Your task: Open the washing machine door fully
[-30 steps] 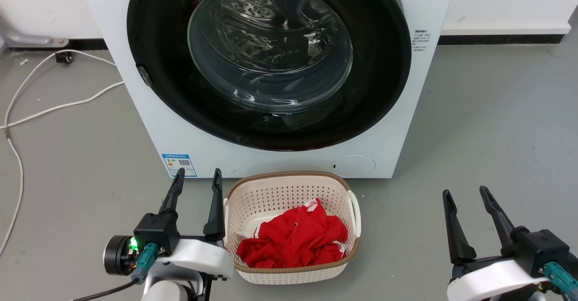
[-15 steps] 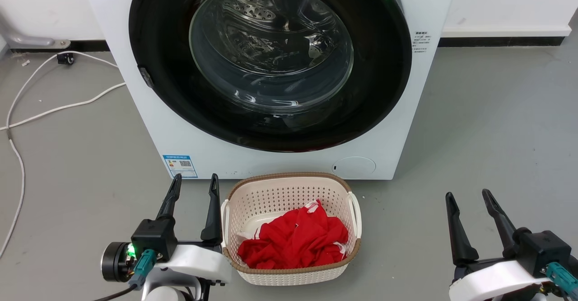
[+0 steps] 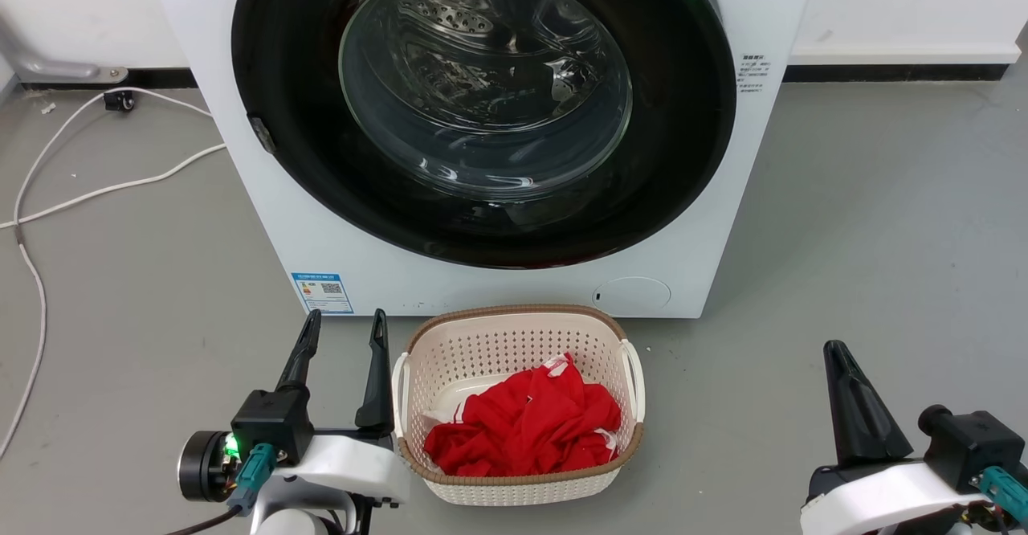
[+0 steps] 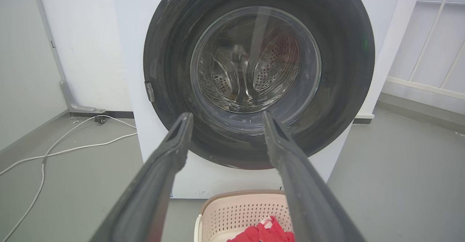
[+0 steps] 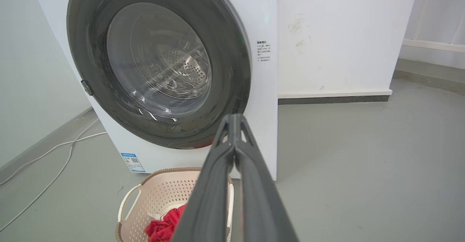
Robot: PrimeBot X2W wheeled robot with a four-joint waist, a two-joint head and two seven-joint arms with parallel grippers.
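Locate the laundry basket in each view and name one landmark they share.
Head view: laundry basket at bottom centre, whole.
Left wrist view: laundry basket at the bottom edge, centre-right, cut off.
Right wrist view: laundry basket at lower left, cut off below.
Shared landmark: the washing machine door, shut, above it in all three.

— What's on the grey floor [image 3: 867,222]?
— A cream perforated laundry basket [image 3: 482,350] with a brown rim, and a crumpled red garment [image 3: 526,426] lying inside it.
— And to the left?
— A white cable [image 3: 104,191] trails across the floor, near the black skirting [image 3: 883,71] along the wall.
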